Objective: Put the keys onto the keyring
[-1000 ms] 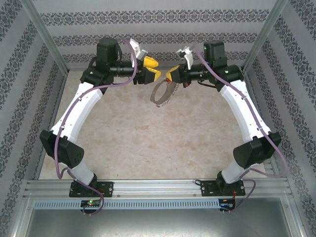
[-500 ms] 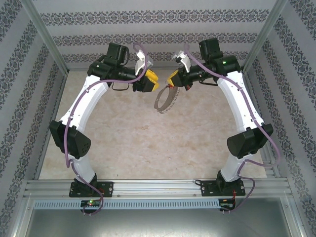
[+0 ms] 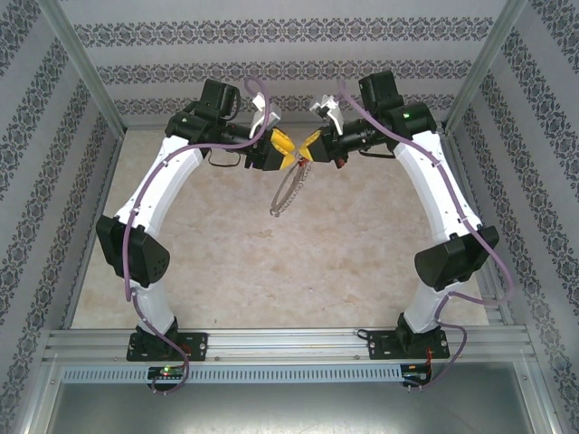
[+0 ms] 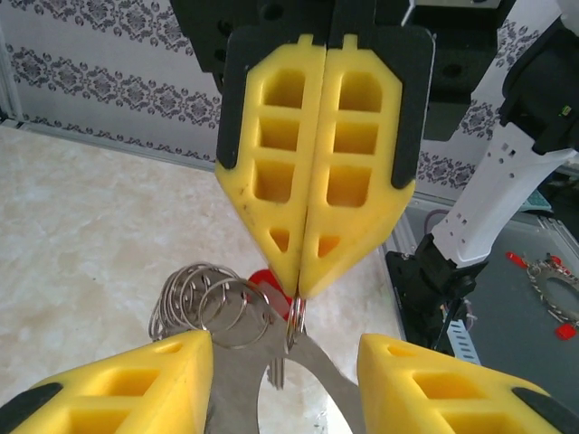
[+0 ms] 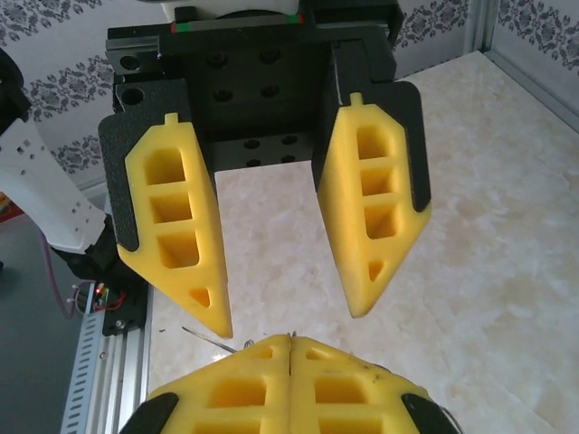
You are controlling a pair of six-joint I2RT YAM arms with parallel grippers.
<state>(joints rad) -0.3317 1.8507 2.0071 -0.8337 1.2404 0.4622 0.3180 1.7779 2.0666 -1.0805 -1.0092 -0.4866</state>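
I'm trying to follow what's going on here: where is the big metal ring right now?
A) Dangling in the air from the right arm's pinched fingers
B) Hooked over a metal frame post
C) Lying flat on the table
A: the ring hangs down from the right arm's fingers, which are pressed together on its top edge, clear above the table.

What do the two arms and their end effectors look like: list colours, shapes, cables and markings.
The left arm and right arm have white shells, black joints and bases, and purple cables running along them. The left end effector and right end effector each carry two yellow wedge-shaped fingers with rectangular cut-outs, backed in black. A green light glows on the right arm.
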